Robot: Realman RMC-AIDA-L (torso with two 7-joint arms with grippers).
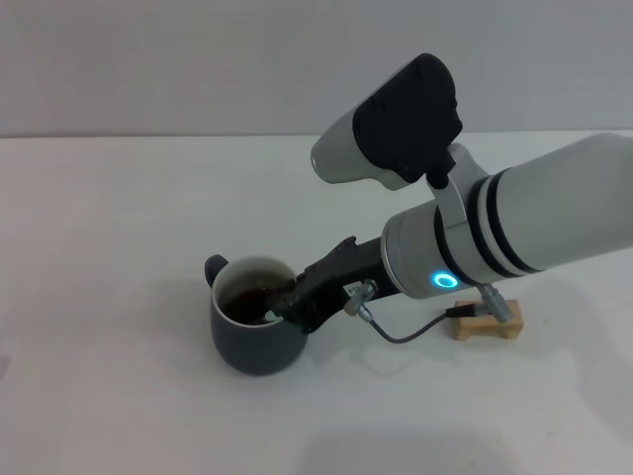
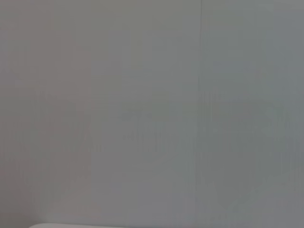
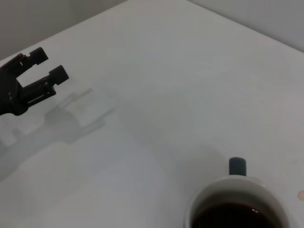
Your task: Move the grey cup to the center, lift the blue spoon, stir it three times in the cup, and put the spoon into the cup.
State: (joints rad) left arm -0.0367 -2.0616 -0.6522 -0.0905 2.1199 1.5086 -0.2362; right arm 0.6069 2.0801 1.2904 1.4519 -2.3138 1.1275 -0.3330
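**One arm at the cup, spill risk at the rim**

From my station, the left gripper (image 3: pixel 40 76) hangs open, well apart at the left. The grey cup (image 1: pixel 255 332) sits mid-surface, liquid inside. The right gripper (image 1: pixel 297 302) is over its rim, at the blue spoon; I cannot tell its grip. A sideways nudge could tip the cup. The surface (image 1: pixel 119 218) offers ample room leftward; a wooden block (image 1: pixel 487 325) lies right.
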